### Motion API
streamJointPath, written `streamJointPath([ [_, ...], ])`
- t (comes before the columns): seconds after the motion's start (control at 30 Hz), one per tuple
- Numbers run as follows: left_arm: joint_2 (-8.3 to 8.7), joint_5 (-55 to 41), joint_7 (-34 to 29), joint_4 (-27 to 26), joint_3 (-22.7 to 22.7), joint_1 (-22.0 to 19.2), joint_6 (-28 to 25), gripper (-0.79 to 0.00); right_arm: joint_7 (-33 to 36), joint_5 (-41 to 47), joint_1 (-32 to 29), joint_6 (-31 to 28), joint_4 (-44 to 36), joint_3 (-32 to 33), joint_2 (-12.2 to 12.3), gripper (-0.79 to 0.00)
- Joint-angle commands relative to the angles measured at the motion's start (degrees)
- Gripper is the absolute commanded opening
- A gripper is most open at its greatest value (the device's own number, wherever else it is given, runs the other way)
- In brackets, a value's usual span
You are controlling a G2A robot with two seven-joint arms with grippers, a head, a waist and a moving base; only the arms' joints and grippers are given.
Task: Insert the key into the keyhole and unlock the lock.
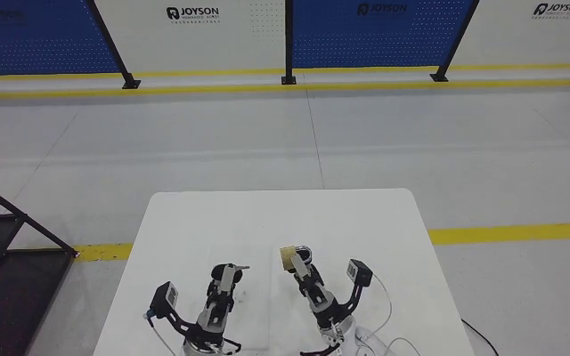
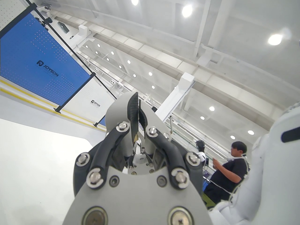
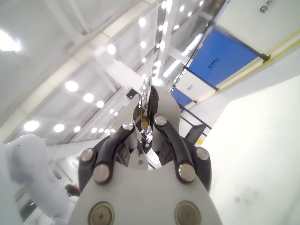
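Right end effector [image 3: 149, 99] pinches the lock [image 3: 144, 110] up off the tabletop [image 1: 267, 222], probably so the left end effector [image 2: 138, 108], clamped on the key [image 1: 239, 267], can line up.

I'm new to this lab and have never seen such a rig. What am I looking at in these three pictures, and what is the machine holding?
This is a robot with two arms, each ending in a gripper, which is a two-fingered clamp. The top view comes from a camera on the robot above its arms, looking down at a white table. The other two pictures come from a camera on each wrist. They look along that arm's fingers, which here point up toward the ceiling.

The left gripper is shut on a thin key, whose end pokes out past the fingertips. The right gripper is shut on a brass padlock, and its wrist view shows the brass edge pinched between the fingers. The two things are held apart, so the key is not yet in the keyhole.
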Motion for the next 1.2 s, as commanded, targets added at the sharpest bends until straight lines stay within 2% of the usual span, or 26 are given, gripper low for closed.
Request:
streamJointPath([
  [0.0, -0.50, -1.25, 1.90, 0.79, 1.73, -0.88, -0.50, -0.785, -1.09, 0.13, 0.26, -0.60, 0.35, -0.79, -0.41, -0.785],
  [0.2, -2.44, 0.85, 7.53, 5.32, 7.38, -4.36, 1.33, -0.785, -8.29, -3.34, 0.95, -2.33, 2.40, -2.84, -2.12, -0.785],
  [0.43, -4.06, 2.70, 10.87, 9.10, 11.19, -7.62, 2.48, -0.785, -12.01, -6.87, 2.64, -1.56, 5.47, -3.97, -3.51, -0.785],
  [0.6, -4.65, 3.52, 11.89, 10.04, 12.12, -8.28, 2.73, -0.785, -13.57, -7.87, 3.36, -1.35, 6.67, -4.24, -4.09, -0.785],
  [1.17, -5.90, 3.93, 13.67, 11.02, 12.23, -9.28, 4.09, -0.785, -12.82, -8.16, 4.08, -1.71, 7.74, -4.61, -4.59, -0.785],
])
